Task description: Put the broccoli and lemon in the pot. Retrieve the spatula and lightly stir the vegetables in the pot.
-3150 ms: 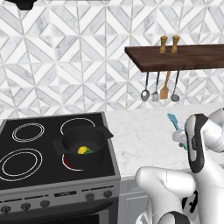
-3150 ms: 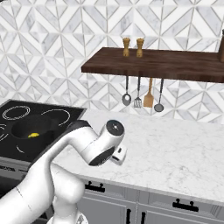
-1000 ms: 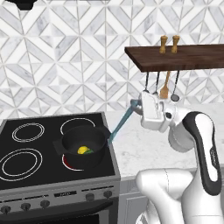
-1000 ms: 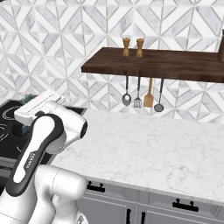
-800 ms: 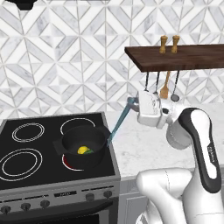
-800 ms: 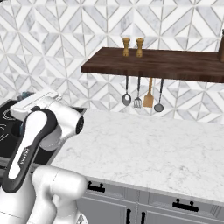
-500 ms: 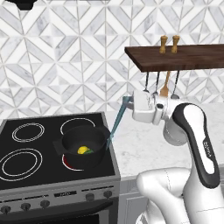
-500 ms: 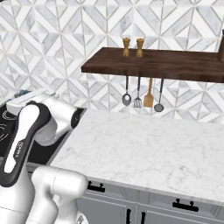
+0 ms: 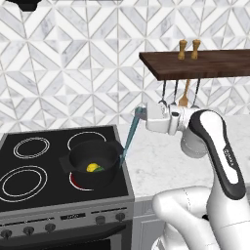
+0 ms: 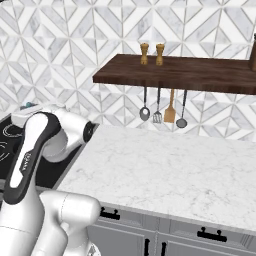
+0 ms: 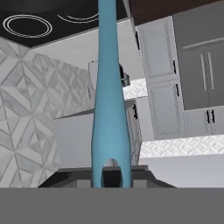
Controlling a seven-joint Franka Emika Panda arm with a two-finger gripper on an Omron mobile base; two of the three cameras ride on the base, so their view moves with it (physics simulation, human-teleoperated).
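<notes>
Now the arm has swung left from over the worktop (image 9: pixel 161 161), jaws clamped on the spatula (image 9: pixel 131 136), whose blade reaches the rim of the pot (image 9: pixel 93 166). Lemon (image 9: pixel 91 167) and broccoli (image 9: pixel 99 169) lie inside; stirring seems next.

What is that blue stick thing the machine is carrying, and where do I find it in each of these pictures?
It is a spatula.
Left base view: the spatula slants from the claw down toward the black pot on the stove.
Right base view: I cannot make it out; the arm is in front of that spot.
Hand view: the spatula runs up the middle.
Shared landmark: the stove, also at and.
</notes>
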